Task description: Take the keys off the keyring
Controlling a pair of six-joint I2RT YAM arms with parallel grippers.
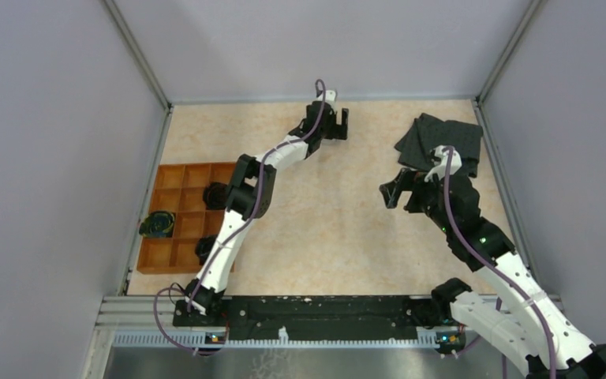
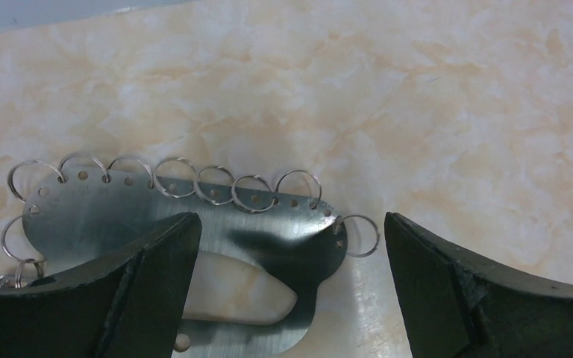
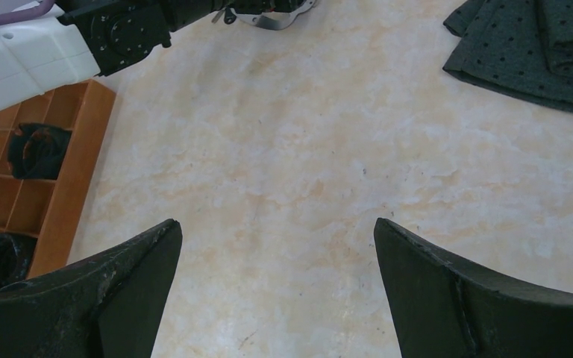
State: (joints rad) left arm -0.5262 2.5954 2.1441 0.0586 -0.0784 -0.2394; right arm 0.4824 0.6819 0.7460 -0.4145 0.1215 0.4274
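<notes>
The keyring [image 2: 119, 212] is a flat grey metal oval plate with a hollow middle, lying on the marbled table at the far side. Small silvery wire rings [image 2: 254, 192] hang from holes along its edge as a fringe. I cannot make out any key blades; a small metal cluster [image 2: 11, 276] sits at its left edge. My left gripper [image 2: 291, 224] is open low over it, with the left finger [image 2: 119, 291] over the plate and the right finger [image 2: 477, 291] beside it. In the top view the left gripper [image 1: 339, 124] hides the keyring. My right gripper [image 1: 390, 193] is open and empty over bare table [image 3: 277, 227].
An orange compartment tray [image 1: 175, 217] holding black rounded lumps stands at the left. A dark folded cloth [image 1: 442, 142] lies at the back right, beside my right arm. Grey walls close the table on three sides.
</notes>
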